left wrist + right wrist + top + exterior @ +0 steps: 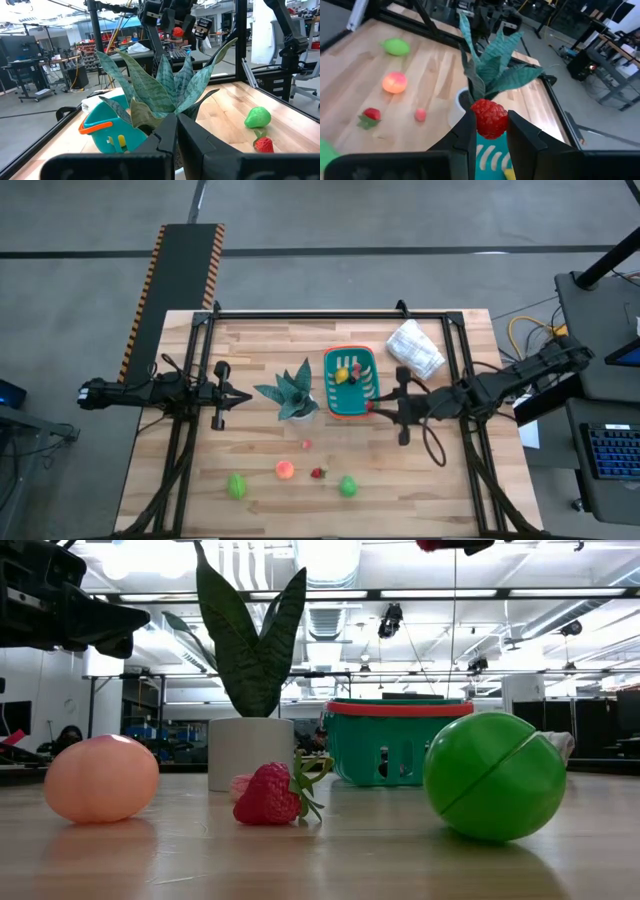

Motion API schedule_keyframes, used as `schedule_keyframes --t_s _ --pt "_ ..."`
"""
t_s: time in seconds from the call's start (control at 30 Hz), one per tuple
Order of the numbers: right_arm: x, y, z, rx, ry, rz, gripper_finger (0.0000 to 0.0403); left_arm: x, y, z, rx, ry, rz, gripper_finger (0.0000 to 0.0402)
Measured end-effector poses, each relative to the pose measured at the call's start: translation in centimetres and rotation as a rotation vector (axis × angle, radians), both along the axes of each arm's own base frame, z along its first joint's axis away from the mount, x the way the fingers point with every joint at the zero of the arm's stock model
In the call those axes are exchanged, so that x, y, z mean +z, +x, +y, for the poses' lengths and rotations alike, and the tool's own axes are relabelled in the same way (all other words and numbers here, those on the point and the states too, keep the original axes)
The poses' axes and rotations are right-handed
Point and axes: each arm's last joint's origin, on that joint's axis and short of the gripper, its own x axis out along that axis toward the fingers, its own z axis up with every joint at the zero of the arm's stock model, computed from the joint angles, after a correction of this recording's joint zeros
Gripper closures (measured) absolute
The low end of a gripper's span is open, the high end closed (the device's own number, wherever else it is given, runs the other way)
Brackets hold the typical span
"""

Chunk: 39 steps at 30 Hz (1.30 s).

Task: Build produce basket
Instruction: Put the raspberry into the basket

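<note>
The teal basket with its orange band stands mid-table on its base and holds a yellow piece. My right gripper hovers over the basket's near right rim, shut on a red berry; the basket shows just below the fingers. On the near part of the table lie a green fruit, a peach, a small pink piece, a strawberry and a second green fruit. My left gripper waits shut, left of the plant. My right gripper pinches the red berry between its two fingers, one on each side of it. The berry is lifted clear, above the basket's rim. The fingers come level from the table's right side.
A teal spiky-leaved plant in a white pot stands just left of the basket, between the two grippers. A white bag lies at the far right. The black frame rails run along the table's edges. Bare wood lies near the right edge.
</note>
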Motion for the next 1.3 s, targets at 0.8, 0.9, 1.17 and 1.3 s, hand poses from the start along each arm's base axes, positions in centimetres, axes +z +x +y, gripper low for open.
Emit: schedule_keyframes --t_s 0.8,0.9,1.17,1.3 --pt "1.2 -0.8 -6.6 0.043 0.172 0.046 0.0330 0.0 0.0 0.0 0.000 0.000 -0.001 0.0402" --pt "1.2 -0.8 -7.4 0.032 0.191 0.046 0.0330 0.0 0.0 0.0 0.000 0.000 -0.001 0.0402" --pt "0.9 -0.6 -8.9 -0.016 0.196 0.056 0.0330 0.0 0.0 0.0 0.000 0.000 -0.001 0.0402" --pt "0.5 -0.3 -10.0 -0.078 0.223 0.069 0.0330 0.0 0.0 0.0 0.000 0.000 -0.001 0.0402"
